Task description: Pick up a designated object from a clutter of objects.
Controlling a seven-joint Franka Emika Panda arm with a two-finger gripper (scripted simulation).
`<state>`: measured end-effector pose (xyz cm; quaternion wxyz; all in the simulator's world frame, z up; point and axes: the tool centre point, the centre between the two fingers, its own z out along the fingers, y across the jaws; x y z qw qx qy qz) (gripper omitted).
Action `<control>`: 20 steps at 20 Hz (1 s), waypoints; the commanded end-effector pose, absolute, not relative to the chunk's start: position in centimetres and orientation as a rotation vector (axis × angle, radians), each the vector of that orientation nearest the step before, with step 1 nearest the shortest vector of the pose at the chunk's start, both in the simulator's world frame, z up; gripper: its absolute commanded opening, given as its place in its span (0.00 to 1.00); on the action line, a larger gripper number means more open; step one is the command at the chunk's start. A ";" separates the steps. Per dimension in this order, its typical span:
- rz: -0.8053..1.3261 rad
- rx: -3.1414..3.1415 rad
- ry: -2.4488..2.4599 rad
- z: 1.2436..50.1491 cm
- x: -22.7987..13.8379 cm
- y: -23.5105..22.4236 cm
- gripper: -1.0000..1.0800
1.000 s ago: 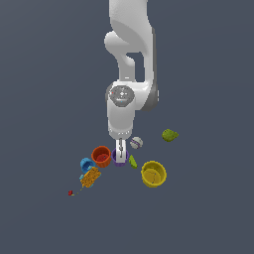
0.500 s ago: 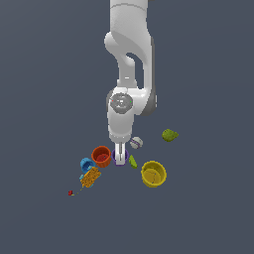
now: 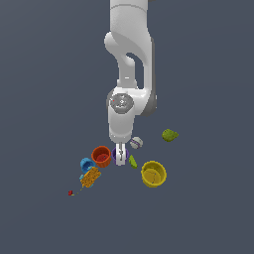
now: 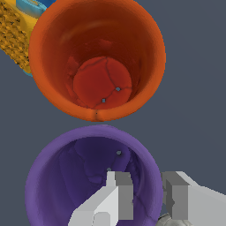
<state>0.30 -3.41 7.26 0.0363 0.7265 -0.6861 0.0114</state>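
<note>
The purple ribbed cup (image 3: 118,153) stands upright between the orange-red cup (image 3: 101,156) and a green piece (image 3: 132,161); my gripper (image 3: 120,159) partly hides it. In the wrist view, the purple cup (image 4: 79,176) fills the lower part and the orange-red cup (image 4: 97,57) nearly touches its rim. My gripper (image 4: 148,196) is open and straddles the purple cup's rim. One finger (image 4: 120,194) is inside the cup, the other (image 4: 176,196) outside. A small gap shows on each side of the wall.
A blue cup (image 3: 87,164) and an orange speckled block (image 3: 91,177) lie beyond the orange-red cup. A yellow cup (image 3: 153,173), a grey-white ball (image 3: 136,143) and a green piece (image 3: 169,134) are on the exterior view's right. A tiny red thing (image 3: 71,193) sits apart.
The arm has come down a little over the purple cup, bringing the fingers lower around its rim. The objects have not moved.
</note>
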 end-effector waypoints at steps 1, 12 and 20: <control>0.035 2.230 -2.108 7.3 0.3 -3.4 0.00; 0.035 2.230 -2.108 9.9 -0.5 -2.7 0.00; 0.035 2.229 -2.108 15.3 -2.2 -1.2 0.00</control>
